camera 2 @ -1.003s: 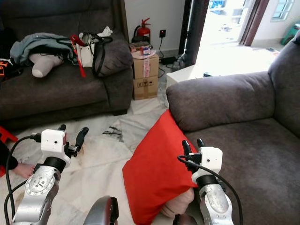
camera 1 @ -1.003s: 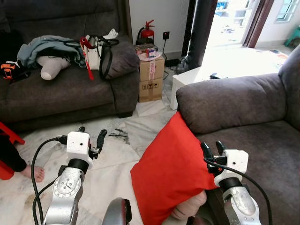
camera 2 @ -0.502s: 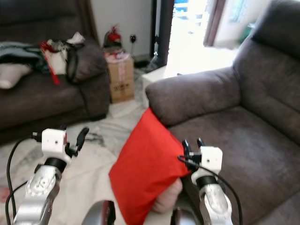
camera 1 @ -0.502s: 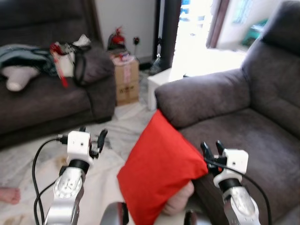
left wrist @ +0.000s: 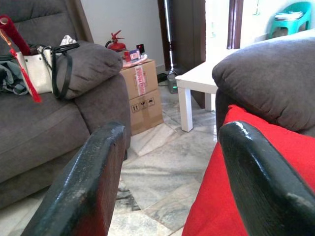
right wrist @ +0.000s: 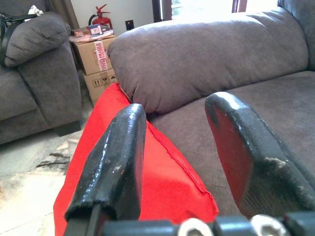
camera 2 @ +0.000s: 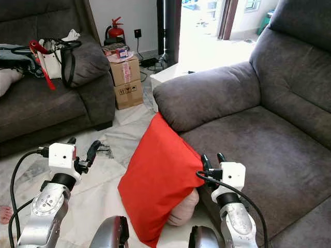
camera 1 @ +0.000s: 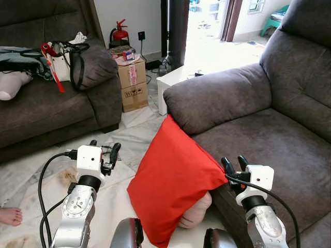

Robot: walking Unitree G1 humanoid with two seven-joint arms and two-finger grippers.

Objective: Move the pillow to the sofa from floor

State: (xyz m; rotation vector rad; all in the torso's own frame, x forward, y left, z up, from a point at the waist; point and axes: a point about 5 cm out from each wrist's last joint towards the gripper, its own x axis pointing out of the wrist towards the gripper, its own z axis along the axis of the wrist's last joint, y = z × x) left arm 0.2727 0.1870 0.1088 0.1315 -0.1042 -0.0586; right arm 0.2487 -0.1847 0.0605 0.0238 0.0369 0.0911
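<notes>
The red pillow stands on edge on the marble floor, top corner tucked under the armrest of the grey sofa, leaning against the sofa's front. A pale cushion peeks out from beneath its lower edge, on the floor by the sofa's base.

The right pincer is raised just beside the pillow's right-hand corner, fingers parted, nothing between them. Its wrist view puts the red corner right below the spread fingers, with the stitched seam visible and the sofa's armrest and seat straight ahead. Whether a finger touches the fabric, I cannot tell.

The left pincer hangs over the floor, well apart from the pillow's left side, also spread and empty. Its wrist view catches the pillow's red edge behind one finger, plus a small white desk beside the sofa.

From the head views, farther back: a second dark sofa carrying a white bag with black straps and some clothes, stacked cardboard boxes, a red fire extinguisher at the wall. A person's bare foot rests on the floor at far left.
</notes>
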